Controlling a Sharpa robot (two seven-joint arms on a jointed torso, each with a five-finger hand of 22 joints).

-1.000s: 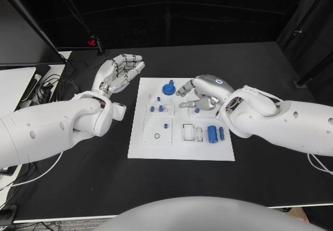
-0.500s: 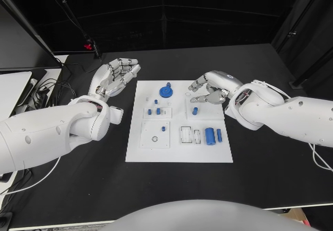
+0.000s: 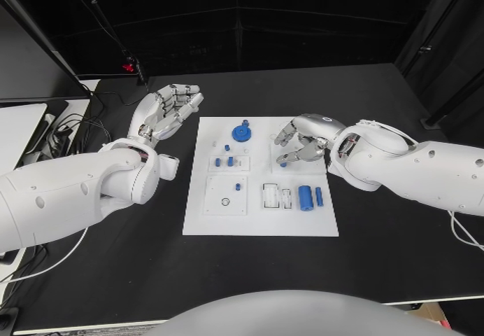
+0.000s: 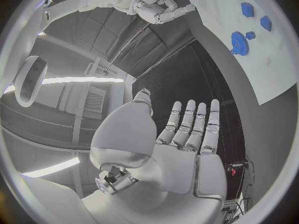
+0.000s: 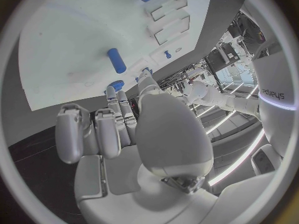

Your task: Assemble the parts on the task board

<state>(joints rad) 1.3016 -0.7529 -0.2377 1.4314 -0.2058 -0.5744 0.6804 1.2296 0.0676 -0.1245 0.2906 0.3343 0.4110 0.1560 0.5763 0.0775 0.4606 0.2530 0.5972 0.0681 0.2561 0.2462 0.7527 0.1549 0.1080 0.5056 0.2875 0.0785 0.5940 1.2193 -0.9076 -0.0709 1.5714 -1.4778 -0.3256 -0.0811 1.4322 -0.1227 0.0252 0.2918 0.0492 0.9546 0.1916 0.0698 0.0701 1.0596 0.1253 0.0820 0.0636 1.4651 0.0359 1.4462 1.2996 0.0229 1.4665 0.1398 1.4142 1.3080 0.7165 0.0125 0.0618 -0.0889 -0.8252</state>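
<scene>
The white rectangular plastic task board (image 3: 260,225) lies flat in the middle of the black worktop (image 3: 303,273), its long sides running from 6 o'clock to 12 o'clock in the head view. On its nearer half, toward 4 o'clock, a large blue cylindrical part (image 3: 305,196) lies on its side with a thinner blue rod-shaped part (image 3: 319,196) just beside it at its 3 o'clock, both pointing near to far. Left of them is a pair of small rectangular frames (image 3: 278,197), and further toward 9 o'clock a square white raised block (image 3: 228,194) carries a short blue peg (image 3: 237,186). Farther up the task board, several small blue pegs (image 3: 229,161) stand in a smaller white block near its left edge. At the far end, around 12 o'clock, sits a blue toothed gear-shaped part (image 3: 242,131) with a small knob on top.

The right robot hand (image 3: 303,140) hovers over the far right part of the task board, palm down, fingers curled downward above a small blue part (image 3: 285,164) at the fingertips; whether it is pinching that part or only touching it cannot be told. In the right wrist view its fingers (image 5: 109,129) lie close together, bent toward the board.

The left robot hand (image 3: 166,108) is off the task board, at its far left corner around 10 o'clock, held over the bare worktop with the fingers straight, side by side, holding nothing.
</scene>
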